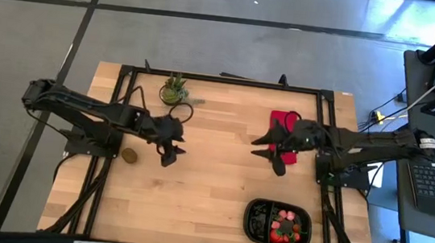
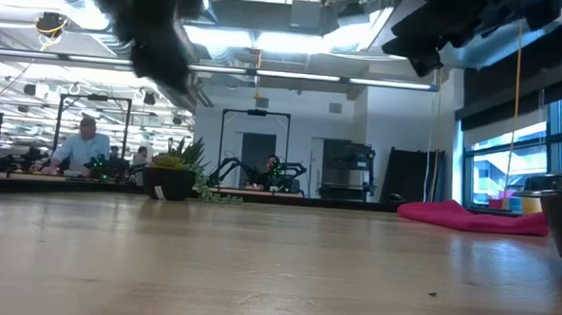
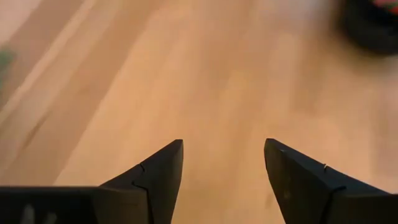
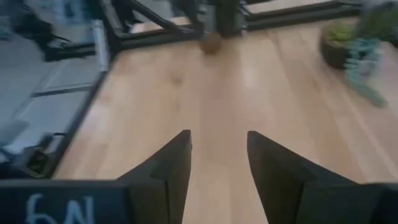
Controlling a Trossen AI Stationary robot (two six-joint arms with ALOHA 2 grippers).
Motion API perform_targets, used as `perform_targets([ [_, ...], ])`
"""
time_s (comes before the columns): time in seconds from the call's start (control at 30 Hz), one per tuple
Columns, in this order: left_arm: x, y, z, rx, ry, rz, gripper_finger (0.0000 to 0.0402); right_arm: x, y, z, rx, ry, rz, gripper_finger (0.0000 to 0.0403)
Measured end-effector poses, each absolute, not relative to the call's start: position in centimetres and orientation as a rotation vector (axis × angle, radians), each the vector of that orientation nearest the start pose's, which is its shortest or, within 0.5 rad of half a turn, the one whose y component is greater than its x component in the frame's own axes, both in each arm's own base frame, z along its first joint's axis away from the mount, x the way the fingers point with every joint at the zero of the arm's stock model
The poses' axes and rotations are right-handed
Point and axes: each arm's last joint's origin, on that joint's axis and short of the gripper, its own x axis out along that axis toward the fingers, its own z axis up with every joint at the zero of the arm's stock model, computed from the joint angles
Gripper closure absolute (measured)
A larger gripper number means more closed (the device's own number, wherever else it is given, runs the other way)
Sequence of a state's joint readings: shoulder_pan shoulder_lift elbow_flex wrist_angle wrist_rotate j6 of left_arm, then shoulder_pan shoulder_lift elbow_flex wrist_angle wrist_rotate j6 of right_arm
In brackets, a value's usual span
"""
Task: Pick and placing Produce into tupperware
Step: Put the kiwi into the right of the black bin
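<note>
Your left end effector (image 3: 224, 180) hangs open, nothing between fingers; bare wooden desk (image 3: 205, 81) below; blurred dark tray (image 3: 373, 25) upper right.

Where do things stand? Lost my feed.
Left gripper and right gripper open, empty. Brown oval kiwi still out of black oval plastic tray. Nothing blocking.

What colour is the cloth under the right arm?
Red, bordering on pink; the cloth shows best in the high view.

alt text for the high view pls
Two dark arms hover over a wooden table, left end effector and right end effector both open and empty. A black tupperware at the near right holds red produce; a kiwi lies at left.
</note>
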State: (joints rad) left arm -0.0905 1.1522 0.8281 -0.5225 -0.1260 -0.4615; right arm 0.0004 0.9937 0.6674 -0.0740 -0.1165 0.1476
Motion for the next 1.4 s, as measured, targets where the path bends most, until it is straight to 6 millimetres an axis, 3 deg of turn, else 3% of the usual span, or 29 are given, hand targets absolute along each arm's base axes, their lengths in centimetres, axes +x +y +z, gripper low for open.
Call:
perform_targets([
  [0.13, 21.5, -1.7, 24.3, -0.352, 0.918, 0.375, 0.0185, 21.6, -0.8, 26.7, 0.153, 0.389, 0.133, 0.0244],
  [0.43, 20.1, -1.6, 23.5, -0.413, 1.078, 0.450, 0.0179, 21.6, -1.4, 26.9, 0.107, 0.366, 0.126, 0.0244],
  [0.7, 19.5, -1.7, 23.3, -0.457, 1.150, 0.455, 0.0116, 21.6, -1.4, 26.7, 0.136, 0.381, 0.120, 0.0244],
  [0.93, 19.5, -1.8, 23.2, -0.461, 1.158, 0.443, 0.0080, 21.4, -1.4, 26.3, 0.143, 0.432, 0.117, 0.0244],
  [1.23, 19.4, -2.0, 23.2, -0.474, 1.200, 0.367, 0.0082, 21.4, -1.4, 26.2, 0.141, 0.435, 0.117, 0.0244],
  [1.4, 18.8, -2.4, 23.0, -0.276, 1.294, 0.210, 0.0093, 21.5, -1.4, 26.2, 0.140, 0.435, 0.118, 0.0244],
])
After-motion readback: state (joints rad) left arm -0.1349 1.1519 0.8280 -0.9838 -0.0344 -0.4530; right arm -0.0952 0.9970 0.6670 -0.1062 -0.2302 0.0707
